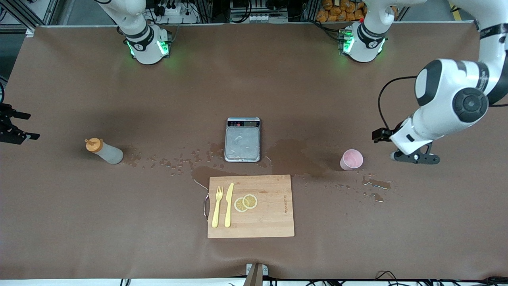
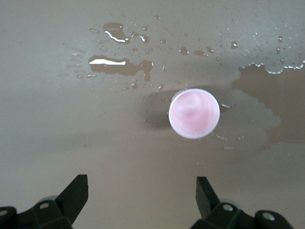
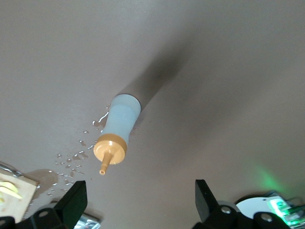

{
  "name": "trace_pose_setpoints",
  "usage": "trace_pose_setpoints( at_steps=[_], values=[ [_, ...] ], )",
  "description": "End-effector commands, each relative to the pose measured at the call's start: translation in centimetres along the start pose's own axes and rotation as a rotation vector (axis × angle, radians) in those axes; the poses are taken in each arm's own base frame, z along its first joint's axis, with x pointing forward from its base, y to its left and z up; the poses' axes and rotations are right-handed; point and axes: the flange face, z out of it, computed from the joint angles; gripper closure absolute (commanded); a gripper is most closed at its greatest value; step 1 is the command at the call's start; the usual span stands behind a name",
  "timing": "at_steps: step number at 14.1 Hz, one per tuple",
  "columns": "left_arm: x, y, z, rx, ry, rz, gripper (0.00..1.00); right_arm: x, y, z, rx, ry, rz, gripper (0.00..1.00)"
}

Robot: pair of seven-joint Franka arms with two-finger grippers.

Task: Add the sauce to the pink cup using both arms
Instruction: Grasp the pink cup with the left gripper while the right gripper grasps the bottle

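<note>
The sauce bottle (image 1: 104, 151), translucent with an orange nozzle cap, stands on the brown table toward the right arm's end. In the right wrist view the bottle (image 3: 116, 136) is below my right gripper (image 3: 140, 200), which is open, empty and apart from it. In the front view the right gripper (image 1: 16, 127) shows at the picture's edge. The pink cup (image 1: 351, 159) stands upright toward the left arm's end. My left gripper (image 1: 416, 158) hovers beside it, open and empty. In the left wrist view the cup (image 2: 194, 113) lies ahead of the open left gripper (image 2: 142, 195), not between the fingers.
A grey scale (image 1: 242, 139) sits mid-table. A wooden cutting board (image 1: 270, 214) nearer the front camera holds a yellow fork (image 1: 216, 206), a yellow knife (image 1: 229, 204) and lemon slices (image 1: 246, 202). Water puddles (image 1: 375, 183) and wet patches (image 1: 297, 157) lie around the cup and scale.
</note>
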Motion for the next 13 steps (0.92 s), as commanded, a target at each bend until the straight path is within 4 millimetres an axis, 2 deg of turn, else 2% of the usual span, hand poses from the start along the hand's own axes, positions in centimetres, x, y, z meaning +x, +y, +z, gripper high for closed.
trace_pose_setpoints(
  at_steps=[1, 3, 4, 7, 9, 10, 13],
  values=[
    [1.6, 1.0, 2.6, -0.006, 0.016, 0.010, 0.00, 3.9, 1.6, 0.6, 0.130, -0.092, 0.068, 0.00],
    [2.5, 1.5, 4.9, -0.011, 0.020, 0.006, 0.00, 6.5, 2.8, 3.0, 0.179, -0.155, 0.112, 0.00],
    [2.8, 1.9, 6.0, -0.013, 0.019, 0.006, 0.00, 7.7, 3.0, 4.7, 0.187, -0.190, 0.126, 0.00],
    [3.8, 2.7, 8.5, -0.013, -0.004, 0.018, 0.00, 11.3, 5.4, 9.7, 0.264, -0.317, 0.199, 0.00],
    [5.0, 3.1, 9.9, -0.016, -0.014, 0.022, 0.00, 12.3, 5.6, 12.2, 0.285, -0.380, 0.231, 0.00],
    [5.2, 3.1, 10.5, -0.017, -0.020, 0.021, 0.00, 12.4, 5.5, 12.5, 0.294, -0.396, 0.258, 0.00],
    [5.3, 3.0, 11.5, -0.017, -0.037, 0.020, 0.00, 13.6, 5.3, 16.1, 0.347, -0.501, 0.360, 0.00]
  ],
)
